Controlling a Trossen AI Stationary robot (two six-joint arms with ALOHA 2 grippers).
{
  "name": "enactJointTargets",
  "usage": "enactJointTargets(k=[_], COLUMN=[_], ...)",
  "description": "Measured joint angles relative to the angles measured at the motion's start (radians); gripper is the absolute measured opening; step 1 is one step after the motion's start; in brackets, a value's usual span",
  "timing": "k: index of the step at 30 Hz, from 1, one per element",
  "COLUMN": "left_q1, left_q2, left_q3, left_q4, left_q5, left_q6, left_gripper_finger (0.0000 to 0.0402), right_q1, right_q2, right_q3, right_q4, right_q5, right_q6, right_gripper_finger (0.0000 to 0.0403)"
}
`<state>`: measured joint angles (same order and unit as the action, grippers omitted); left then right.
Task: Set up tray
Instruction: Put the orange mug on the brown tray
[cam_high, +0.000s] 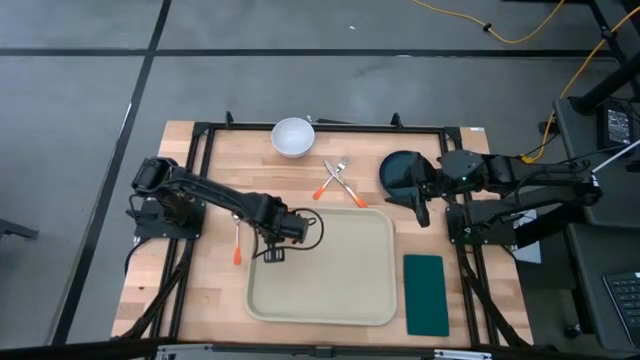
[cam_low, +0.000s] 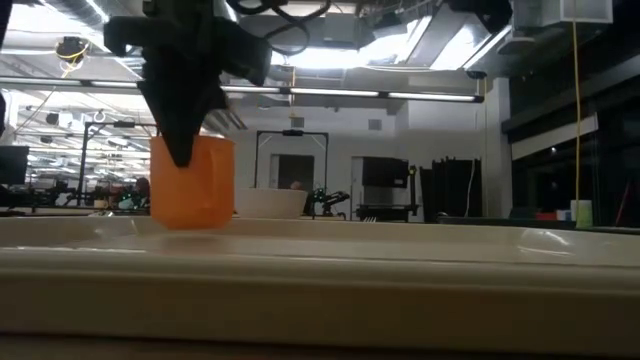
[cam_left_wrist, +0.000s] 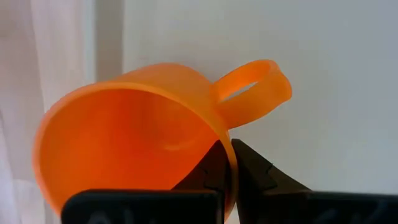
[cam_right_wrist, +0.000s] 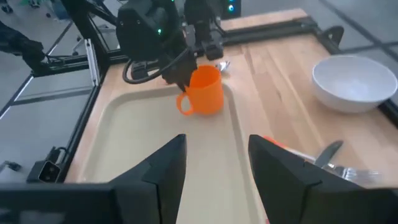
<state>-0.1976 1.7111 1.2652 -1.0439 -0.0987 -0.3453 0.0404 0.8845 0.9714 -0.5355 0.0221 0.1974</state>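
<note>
High view: the left gripper (cam_high: 275, 247) hangs over the far-left corner of the tray (cam_high: 340, 290), so the tray lies directly beneath the pincer, while the right gripper (cam_high: 420, 212) waits with its fingers apart beside a dark plate (cam_high: 402, 172). Left wrist view: the fingers (cam_left_wrist: 249, 168) are pinched tight on the rim of the orange cup (cam_left_wrist: 137, 137) next to its handle, so I would lower it straight down and keep it level. Right wrist view: with the cup just inside the tray's rim (cam_right_wrist: 239, 134), release only once the base sits flat.

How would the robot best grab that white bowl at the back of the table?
Probably by the rim. The white bowl sits upright with its mouth open to the top, so a gripper coming straight down could put one finger inside and one outside the thin wall. Its round sides look too wide to span. The right gripper is open and free; the left gripper holds the orange cup.
</note>
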Motion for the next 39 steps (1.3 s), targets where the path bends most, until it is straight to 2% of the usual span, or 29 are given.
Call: enactJointTargets(k=[7,20,30,34,39], left_q1=[0.045,0.049,0.046,0.057,0.064], left_q2=[0.000,0.000,-0.005,-0.004,-0.001], left_q3=[0.000,0.000,-0.075,-0.079,-0.079], left_q4=[-0.023,-0.024,0.029,0.037,0.038], left_q5=[0.005,0.034,0.037,0.044,0.081], left_q6=[0.027,0.063,0.018,-0.003,-0.028], left_gripper_finger=[0.0002,0.0003,0.0005,0.0019,0.0062], right_q1=[0.000,0.000,0.000,0.000,0.000], right_q2=[0.000,0.000,0.000,0.000,0.000], right_q3=[0.000,0.000,0.000,0.000,0.000], right_q4=[-0.018,-0.034,-0.034,-0.033,-0.033], right_q5=[0.000,0.000,0.000,0.000,0.000], right_q6=[0.034,0.057,0.056,0.055,0.053], right_gripper_finger=[0.0178,0.0178,0.0178,0.0178,0.0178])
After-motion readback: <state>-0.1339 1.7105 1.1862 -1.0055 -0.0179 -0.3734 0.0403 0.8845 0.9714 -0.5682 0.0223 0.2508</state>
